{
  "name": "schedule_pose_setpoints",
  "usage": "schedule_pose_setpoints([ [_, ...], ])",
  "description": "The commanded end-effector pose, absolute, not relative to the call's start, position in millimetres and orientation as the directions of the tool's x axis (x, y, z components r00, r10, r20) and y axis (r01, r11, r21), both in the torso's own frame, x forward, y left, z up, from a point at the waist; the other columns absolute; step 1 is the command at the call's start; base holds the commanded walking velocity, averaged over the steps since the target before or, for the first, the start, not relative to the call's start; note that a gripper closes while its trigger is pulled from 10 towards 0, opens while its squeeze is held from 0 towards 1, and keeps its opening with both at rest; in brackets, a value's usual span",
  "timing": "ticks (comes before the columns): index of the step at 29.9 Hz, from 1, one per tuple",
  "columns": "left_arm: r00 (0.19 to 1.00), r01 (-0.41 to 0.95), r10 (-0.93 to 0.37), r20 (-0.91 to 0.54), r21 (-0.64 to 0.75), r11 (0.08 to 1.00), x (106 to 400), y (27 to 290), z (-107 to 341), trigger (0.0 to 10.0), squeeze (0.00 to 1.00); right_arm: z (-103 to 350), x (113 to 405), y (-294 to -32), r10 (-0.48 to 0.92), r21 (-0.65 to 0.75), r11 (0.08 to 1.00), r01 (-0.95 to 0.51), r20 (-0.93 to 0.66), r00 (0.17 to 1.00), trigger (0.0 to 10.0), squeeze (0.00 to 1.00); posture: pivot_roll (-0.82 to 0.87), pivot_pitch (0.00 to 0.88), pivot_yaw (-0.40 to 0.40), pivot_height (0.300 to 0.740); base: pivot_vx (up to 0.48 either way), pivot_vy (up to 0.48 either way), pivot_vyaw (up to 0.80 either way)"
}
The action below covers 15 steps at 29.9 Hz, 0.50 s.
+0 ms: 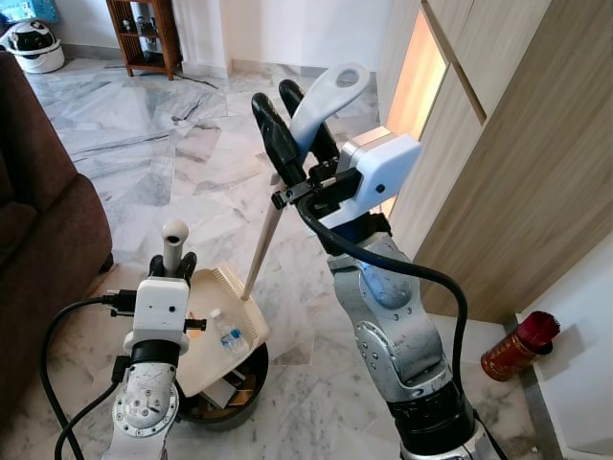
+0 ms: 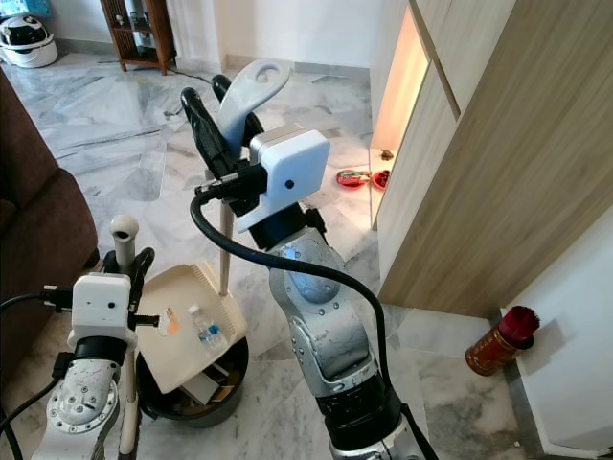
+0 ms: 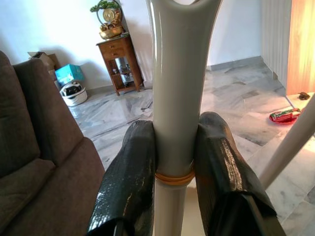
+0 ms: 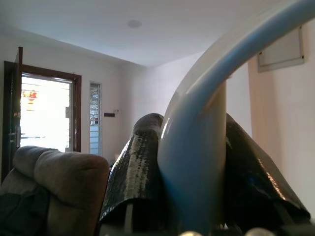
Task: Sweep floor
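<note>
The right gripper (image 1: 297,120) is raised high in front of the robot, its two black fingers clenched on the grey looped handle of the dustpan (image 1: 329,96). In the right wrist view the pale handle (image 4: 197,147) sits squeezed between both fingers (image 4: 135,172), touching each of them. From that grip the cream dustpan stick (image 1: 261,251) slants down toward the floor and joins the edge of the tray.

The left gripper (image 1: 172,264) is low on the robot's left side, clamped around the upright handle of the broom (image 1: 174,240). In the left wrist view the handle (image 3: 177,113) runs straight up between the two fingers (image 3: 129,182), pressed by both, with an orange ring just at their tips. The cream dustpan tray (image 1: 213,331) is tilted over a round dark bin (image 1: 244,393) on the marble floor (image 1: 172,163). A small plastic bottle (image 1: 230,335) and a scrap of orange litter lie on the tray.

A brown sofa (image 1: 38,240) stands to the left, a wooden cupboard wall (image 1: 517,163) to the right, and a red can (image 1: 517,347) stands on the floor by it.
</note>
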<state>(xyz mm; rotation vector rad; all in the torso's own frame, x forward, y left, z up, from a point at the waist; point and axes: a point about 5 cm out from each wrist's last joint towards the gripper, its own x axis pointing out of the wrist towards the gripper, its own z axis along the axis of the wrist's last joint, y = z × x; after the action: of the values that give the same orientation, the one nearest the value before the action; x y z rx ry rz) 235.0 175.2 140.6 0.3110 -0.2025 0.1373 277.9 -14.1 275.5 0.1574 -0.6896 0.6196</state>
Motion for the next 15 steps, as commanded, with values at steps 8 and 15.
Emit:
schedule_pose_setpoints([
  [8, 0.964, -0.153, 0.077, 0.255, 0.291, 0.944, 233, 170, 146, 10.0, 0.0, 298, 260, -10, 0.447, -0.092, 0.802, -0.59, 0.747, 0.492, 10.0, 0.0, 0.11, 0.1, -0.061, 0.74, 0.0, 0.0, 0.0],
  [15, 0.965, -0.146, 0.07, 0.253, 0.293, 0.945, 233, 170, 146, 10.0, 0.0, 292, 250, -6, 0.515, -0.208, 0.788, -0.58, 0.739, 0.435, 10.0, 0.0, 0.1, 0.102, -0.059, 0.74, 0.0, 0.0, 0.0],
])
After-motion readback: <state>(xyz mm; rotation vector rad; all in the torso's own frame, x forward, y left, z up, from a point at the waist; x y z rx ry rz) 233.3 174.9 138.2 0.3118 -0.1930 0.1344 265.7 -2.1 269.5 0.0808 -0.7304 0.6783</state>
